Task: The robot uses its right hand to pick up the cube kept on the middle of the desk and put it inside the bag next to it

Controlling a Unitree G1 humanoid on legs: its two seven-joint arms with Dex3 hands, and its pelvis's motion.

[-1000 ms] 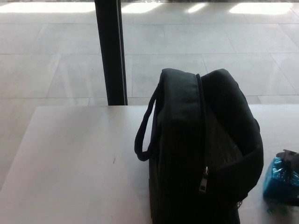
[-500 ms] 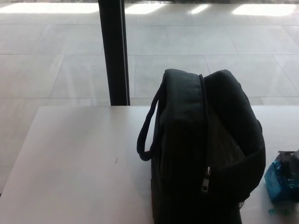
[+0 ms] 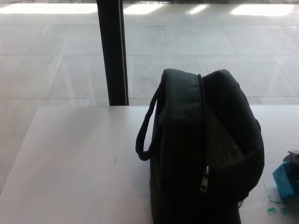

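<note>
Head view: black bag (image 3: pixel 205 149) stands upright on the white desk (image 3: pixel 70 163), right of centre, near edge cut off by the frame bottom. Its carry handle (image 3: pixel 145 130) loops out from the left side. A zip runs up the top and front, and the metal zipper pull (image 3: pixel 204 179) hangs low on the near face. The right part of the bag sags open, forming a dark pocket.

Blue cube (image 3: pixel 286 181) sits at the far right edge of the frame, just beside the bag's right side and outside it, partly cropped. Cannot tell whether it rests on the desk or is lifted off it. A small dark piece of the right hand (image 3: pixel 294 155) shows just above the cube at the frame edge; cannot tell if its fingers are released, clenched or grasping the cube. Green marks (image 3: pixel 276 211) on the desk lie below the cube.

Left hand is out of frame. A black pillar (image 3: pixel 112 51) rises behind the desk's far edge, left of the bag. Pale tiled floor (image 3: pixel 187 42) beyond, with bright patches at the top.
</note>
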